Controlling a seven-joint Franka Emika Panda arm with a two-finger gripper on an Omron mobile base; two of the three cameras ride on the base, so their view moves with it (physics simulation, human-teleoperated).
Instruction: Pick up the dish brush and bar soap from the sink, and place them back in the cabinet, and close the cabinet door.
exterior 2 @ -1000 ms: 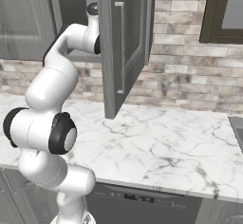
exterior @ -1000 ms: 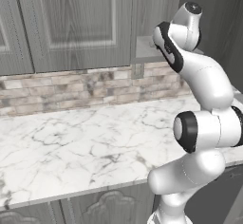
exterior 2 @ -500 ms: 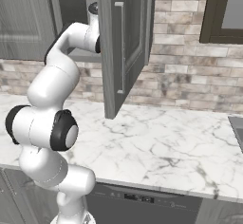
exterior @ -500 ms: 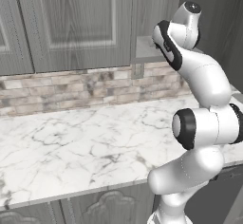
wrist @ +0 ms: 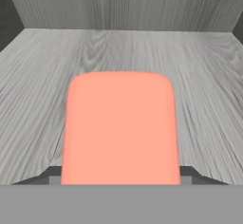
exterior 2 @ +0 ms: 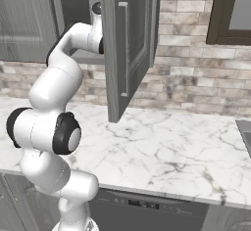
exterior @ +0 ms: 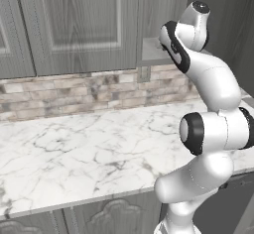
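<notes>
Hand view, one bar soap [wrist: 121, 128] over cabinet [wrist: 199, 76] shelf, jaws' grip unclear, one cabinet door [exterior 2: 128, 44] ajar

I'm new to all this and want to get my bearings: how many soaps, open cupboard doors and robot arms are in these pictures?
bar soap: 1
open cabinet door: 1
robot arm: 1
Total: 3
</notes>
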